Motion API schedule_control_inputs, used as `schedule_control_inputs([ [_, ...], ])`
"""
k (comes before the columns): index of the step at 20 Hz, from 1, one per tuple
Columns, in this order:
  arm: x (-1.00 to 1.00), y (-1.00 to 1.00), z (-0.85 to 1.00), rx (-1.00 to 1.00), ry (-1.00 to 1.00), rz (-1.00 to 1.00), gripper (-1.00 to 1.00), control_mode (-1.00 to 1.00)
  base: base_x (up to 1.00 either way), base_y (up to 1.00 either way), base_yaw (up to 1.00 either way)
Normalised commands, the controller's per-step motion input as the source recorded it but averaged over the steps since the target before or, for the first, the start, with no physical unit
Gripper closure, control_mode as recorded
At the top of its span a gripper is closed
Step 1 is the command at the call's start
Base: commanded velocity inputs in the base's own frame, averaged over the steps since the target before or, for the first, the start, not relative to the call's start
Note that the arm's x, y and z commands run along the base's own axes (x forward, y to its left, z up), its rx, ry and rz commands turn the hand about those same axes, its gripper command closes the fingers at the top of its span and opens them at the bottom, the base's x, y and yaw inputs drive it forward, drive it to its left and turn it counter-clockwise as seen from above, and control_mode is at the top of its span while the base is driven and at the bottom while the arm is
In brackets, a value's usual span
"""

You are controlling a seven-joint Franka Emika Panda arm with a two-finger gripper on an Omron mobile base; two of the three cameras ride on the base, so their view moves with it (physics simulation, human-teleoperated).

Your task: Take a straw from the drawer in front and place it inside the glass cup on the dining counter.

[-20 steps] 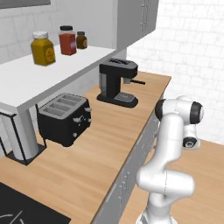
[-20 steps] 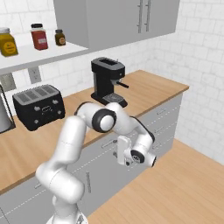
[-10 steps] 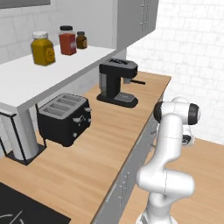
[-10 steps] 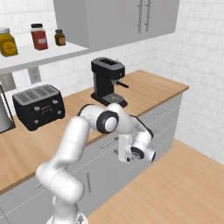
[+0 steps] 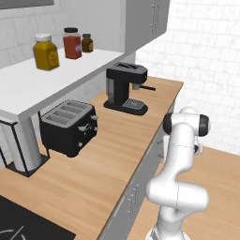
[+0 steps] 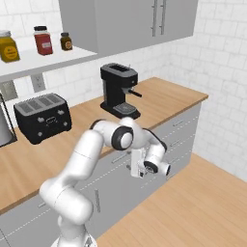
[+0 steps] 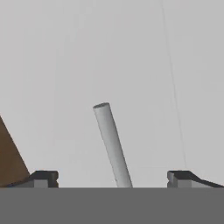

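My gripper hangs below the edge of the wood worktop, pointing at the grey cabinet fronts. Seen from the hand, the gripper is open, and a grey bar handle rises slanted between its dark fingertips. The handle touches neither tip. Behind it, close up, is the pale grey panel of the drawer, which is closed. The straw, the glass cup and the dining counter are out of view.
On the worktop stand a black coffee machine and a black toaster. Three jars sit on the white shelf above. Further drawers with bar handles run to the right. Open wood floor lies behind the arm.
The hand has crept a little closer to the cabinet front. Its jaws have stayed wide open.
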Motion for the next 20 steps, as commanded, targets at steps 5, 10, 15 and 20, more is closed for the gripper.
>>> schedule_control_inputs([
  [5, 0.33, 0.01, -0.36, 0.0, 0.08, 0.0, -1.0, -1.0, 0.0, 0.0, 0.0],
  [10, 0.32, 0.01, -0.34, 0.0, 0.05, 0.0, -1.0, -1.0, 0.0, 0.0, 0.0],
  [15, 0.09, 0.04, -0.04, 0.0, 0.0, 0.0, -1.0, -1.0, 0.0, 0.0, 0.0],
  [20, 0.01, 0.18, 0.0, 0.0, 0.0, 0.0, -1.0, -1.0, 0.0, 0.0, 0.0],
])
